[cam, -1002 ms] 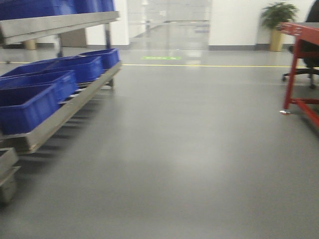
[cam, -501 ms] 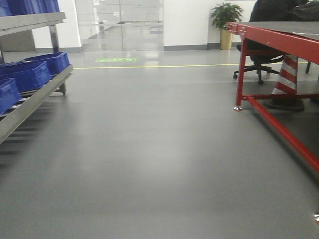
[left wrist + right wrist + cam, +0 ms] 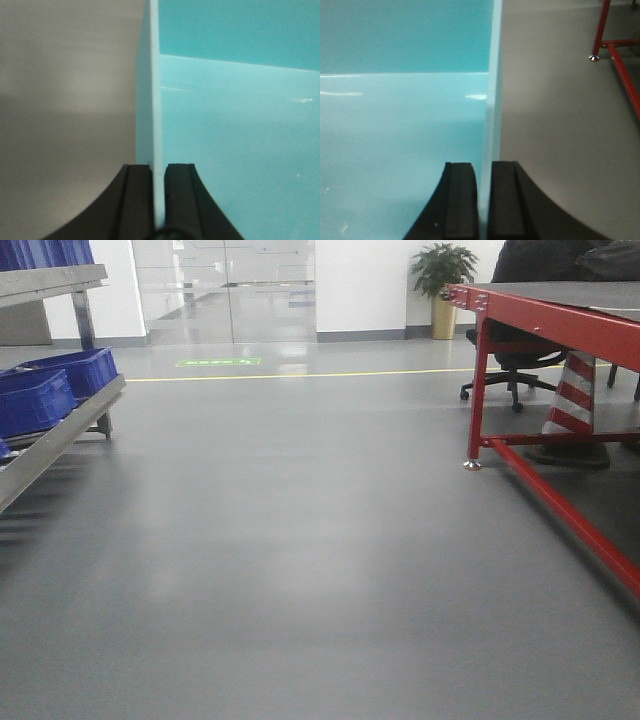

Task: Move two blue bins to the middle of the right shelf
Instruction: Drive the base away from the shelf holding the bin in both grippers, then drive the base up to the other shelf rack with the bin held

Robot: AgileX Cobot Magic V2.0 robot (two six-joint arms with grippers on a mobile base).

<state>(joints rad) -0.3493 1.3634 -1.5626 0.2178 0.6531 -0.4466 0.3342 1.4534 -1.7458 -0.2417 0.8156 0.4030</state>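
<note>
In both wrist views I hold one bin, which looks pale turquoise there. My left gripper (image 3: 158,167) is shut on its left side wall (image 3: 152,100), with the bin's inside (image 3: 235,150) to the right. My right gripper (image 3: 483,167) is shut on the opposite wall (image 3: 492,100), with the bin's inside (image 3: 400,140) to the left. Neither gripper nor the held bin shows in the front view. More blue bins (image 3: 35,395) sit on a metal shelf (image 3: 60,435) at the far left. No right shelf is in view.
A red-framed table (image 3: 560,320) runs along the right, its lower rail (image 3: 570,515) near the floor. Behind it are a striped cone (image 3: 572,400) and an office chair (image 3: 510,370). A potted plant (image 3: 443,270) and glass doors (image 3: 225,290) stand at the back.
The front view has swung to the right: the shelf with blue bins slid to the left edge and the red table came further into view.
</note>
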